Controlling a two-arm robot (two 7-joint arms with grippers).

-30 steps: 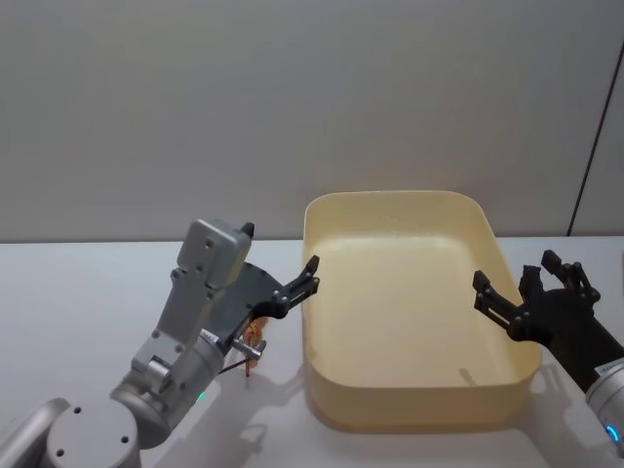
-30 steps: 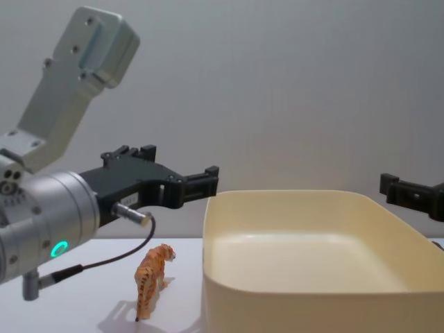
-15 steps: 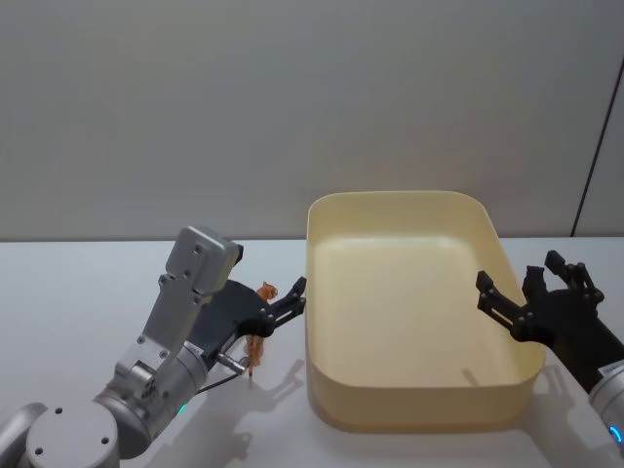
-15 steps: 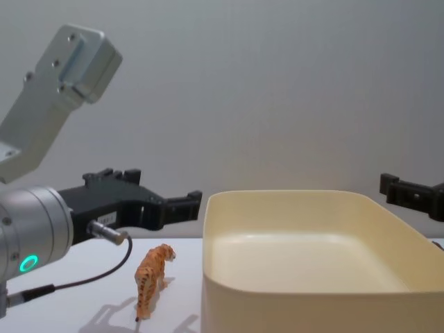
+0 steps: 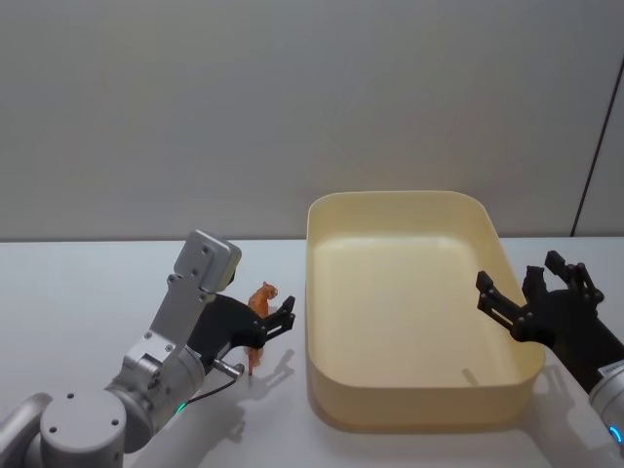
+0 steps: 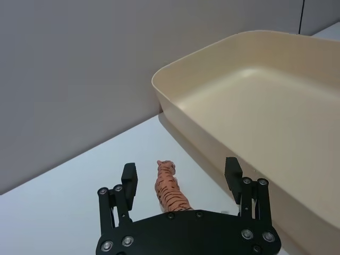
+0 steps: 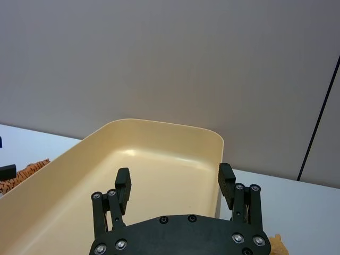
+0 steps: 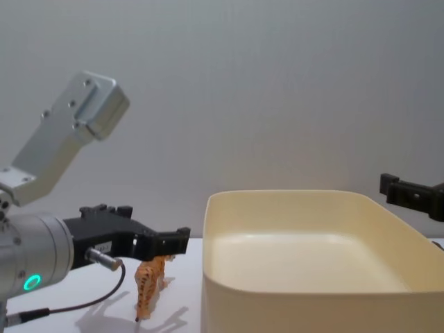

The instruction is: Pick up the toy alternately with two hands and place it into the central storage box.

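Orange dark-striped toy tiger (image 6: 170,188), stood on white worktop (image 5: 78,292) beside cream storage box (image 5: 390,198), flanked by wide-spread fingers of left gripper (image 6: 180,167), right gripper (image 7: 174,173) likewise held wide

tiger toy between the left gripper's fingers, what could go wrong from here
1. The tiger toy stands upright on thin legs, slightly off-centre in the open left gripper; one finger may touch first and tip it.
2. The storage box wall is close beside that gripper, so a finger could knock it on closing or lifting.
3. The open right gripper hovers at the box's right side, which may crowd the drop.
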